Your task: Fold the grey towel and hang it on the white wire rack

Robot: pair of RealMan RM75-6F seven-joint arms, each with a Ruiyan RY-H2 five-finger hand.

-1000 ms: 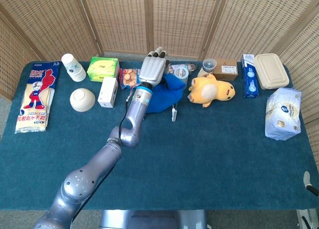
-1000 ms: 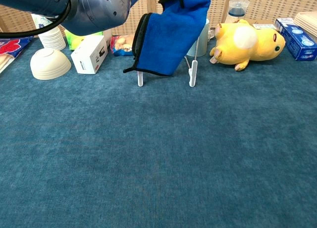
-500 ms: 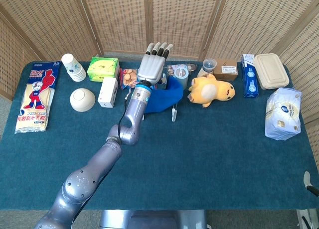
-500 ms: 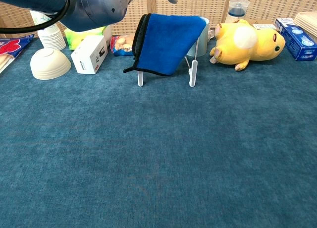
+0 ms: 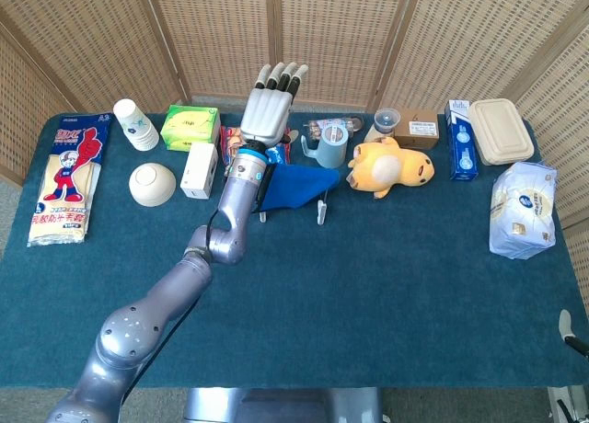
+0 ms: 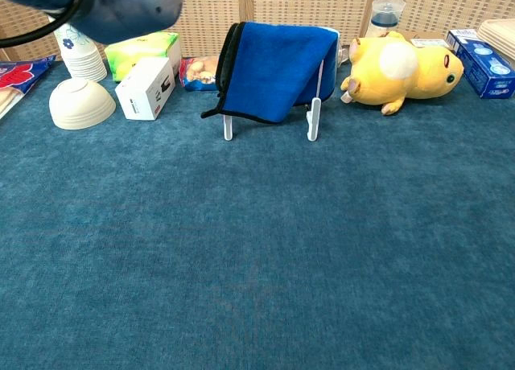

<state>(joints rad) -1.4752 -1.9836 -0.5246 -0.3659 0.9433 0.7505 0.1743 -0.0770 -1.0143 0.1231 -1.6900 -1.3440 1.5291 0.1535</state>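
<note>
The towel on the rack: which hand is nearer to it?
Left. The left hand hovers open just behind the towel hanging on the rack. The right hand is barely in view.

On the table stood one towel [image 6: 273,68], one rack [image 6: 313,119], one bowl [image 5: 152,184], one plush toy [image 5: 391,168] and one blue carton [image 5: 461,140].

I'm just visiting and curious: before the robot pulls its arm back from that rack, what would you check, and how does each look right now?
1. Towel draped over the white wire rack: ok, though it looks blue, not grey.
2. Left hand holds nothing, fingers apart: ok.
3. Rack standing upright on the table: ok.
4. Towel folded evenly: cannot tell.
5. Yellow plush toy apart from the rack: ok.
6. Right hand: barely in view, cannot tell.
</note>
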